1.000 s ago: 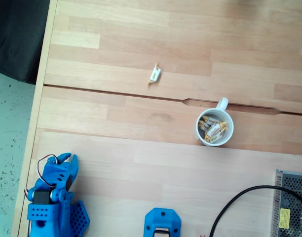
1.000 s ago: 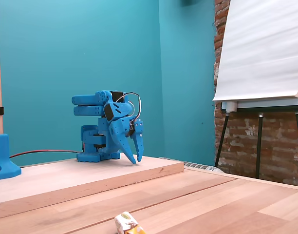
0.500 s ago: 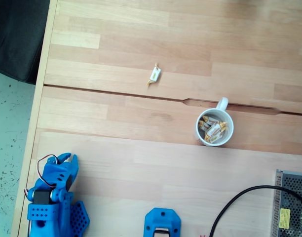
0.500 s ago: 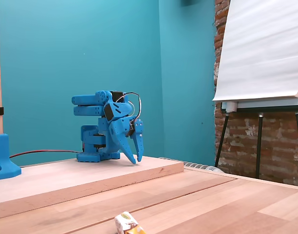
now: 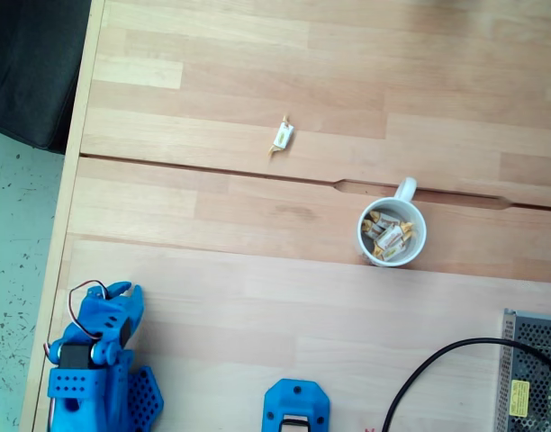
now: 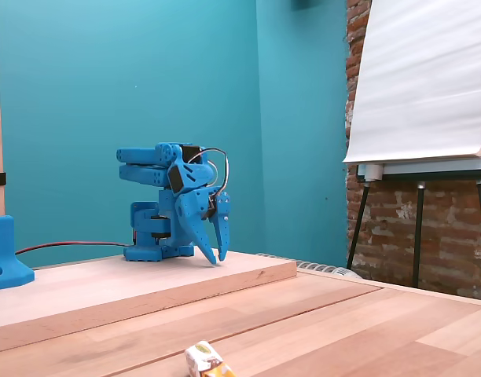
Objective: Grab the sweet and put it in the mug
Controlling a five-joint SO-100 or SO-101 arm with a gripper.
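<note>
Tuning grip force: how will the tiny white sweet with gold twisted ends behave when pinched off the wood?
The tiny white sweet with gold twisted ends looks very light, so a fingertip may nudge it across the smooth wooden table. Its thin twisted ends probably crumple. Lying flat, it seems unlikely to roll.

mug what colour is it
White, clearest in the fixed view from above, where the mug holds several wrapped sweets.

Black cable (image 5: 438, 360), metal mesh box (image 5: 532, 378), flipchart easel (image 6: 421, 86), brick wall (image 6: 445, 228).
</note>
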